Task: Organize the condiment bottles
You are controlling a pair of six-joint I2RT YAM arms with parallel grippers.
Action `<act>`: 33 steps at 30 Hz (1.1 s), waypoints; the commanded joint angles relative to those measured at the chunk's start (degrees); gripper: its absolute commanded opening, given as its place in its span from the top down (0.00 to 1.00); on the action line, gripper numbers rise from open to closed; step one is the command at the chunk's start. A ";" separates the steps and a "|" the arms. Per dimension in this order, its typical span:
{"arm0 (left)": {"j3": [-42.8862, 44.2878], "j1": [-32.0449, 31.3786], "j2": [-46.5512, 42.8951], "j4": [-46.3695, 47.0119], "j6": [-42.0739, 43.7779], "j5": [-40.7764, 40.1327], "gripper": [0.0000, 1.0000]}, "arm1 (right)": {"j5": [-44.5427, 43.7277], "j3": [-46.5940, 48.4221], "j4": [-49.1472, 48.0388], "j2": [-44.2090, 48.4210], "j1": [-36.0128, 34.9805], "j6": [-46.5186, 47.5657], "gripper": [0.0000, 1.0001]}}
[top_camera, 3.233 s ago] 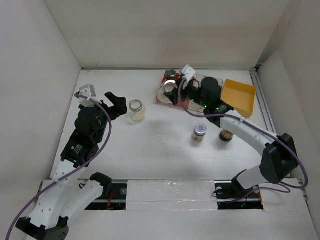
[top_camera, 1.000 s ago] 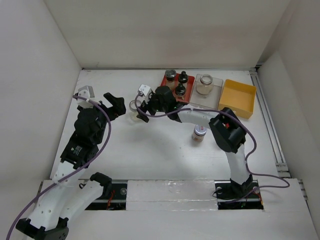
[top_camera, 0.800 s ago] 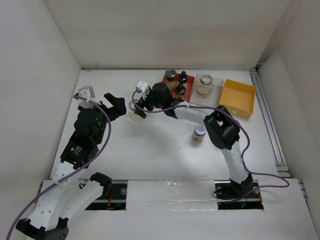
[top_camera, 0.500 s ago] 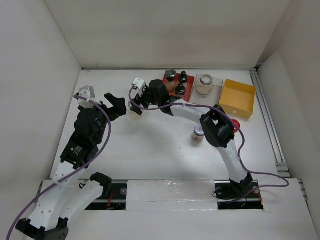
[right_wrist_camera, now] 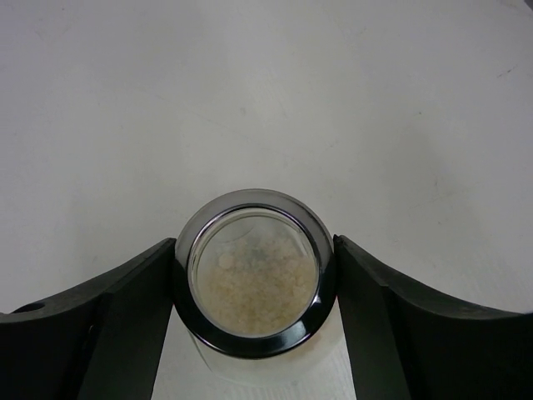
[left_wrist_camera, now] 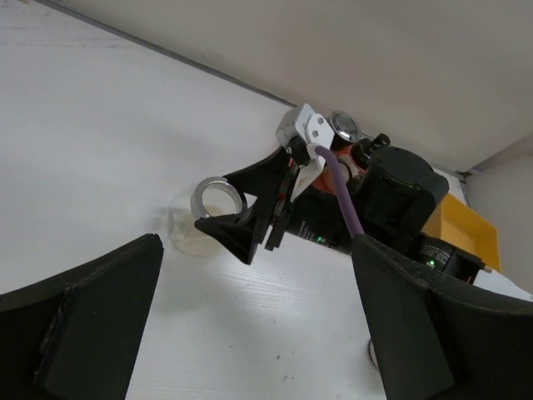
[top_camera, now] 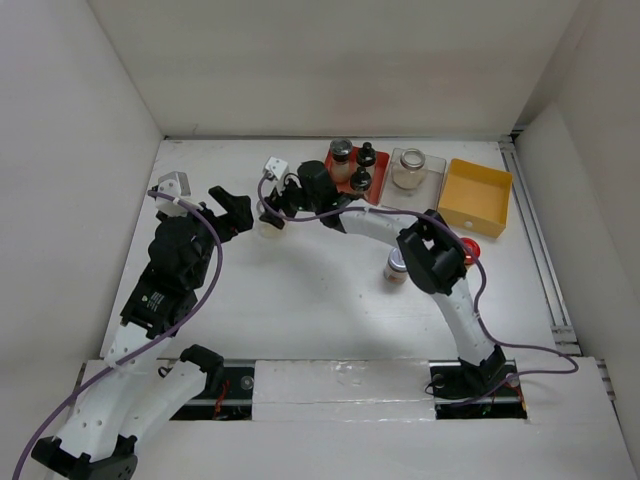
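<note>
My right jaws grip the clear glass jar, pads touching the rim both sides. Jar's upright, mid-left on bench. Left jaws open, empty, near it. Grip sits high, so I'd squeeze firm, lift straight up, keep it level. Prob ends up on bench near same spot.

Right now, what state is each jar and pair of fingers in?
left gripper, fingers open, empty.
right gripper, fingers shut on the squat glass jar.
squat glass jar, upright.
three shakers, upright in the red tray.
second glass jar, upright in the clear tray.
labelled jar, upright on the table.
</note>
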State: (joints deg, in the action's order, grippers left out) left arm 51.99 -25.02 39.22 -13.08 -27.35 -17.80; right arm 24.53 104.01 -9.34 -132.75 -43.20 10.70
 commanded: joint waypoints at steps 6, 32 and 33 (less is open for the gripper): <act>-0.31 0.23 -0.55 2.18 0.37 0.93 0.07 | 3.16 -13.97 -12.01 24.42 1.00 -2.44 0.48; -0.31 0.23 -0.02 2.18 0.89 1.98 0.07 | -1.68 -36.95 -10.96 38.36 38.36 -1.91 0.48; -0.31 0.23 -0.02 2.18 0.90 1.98 0.07 | -1.16 -36.95 -10.96 37.83 38.37 -1.91 0.48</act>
State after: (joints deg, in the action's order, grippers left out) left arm 51.99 -25.02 39.29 -13.08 -27.29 -16.51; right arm 21.47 64.86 -14.46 -95.44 -5.06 8.80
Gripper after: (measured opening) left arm 0.928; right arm 0.757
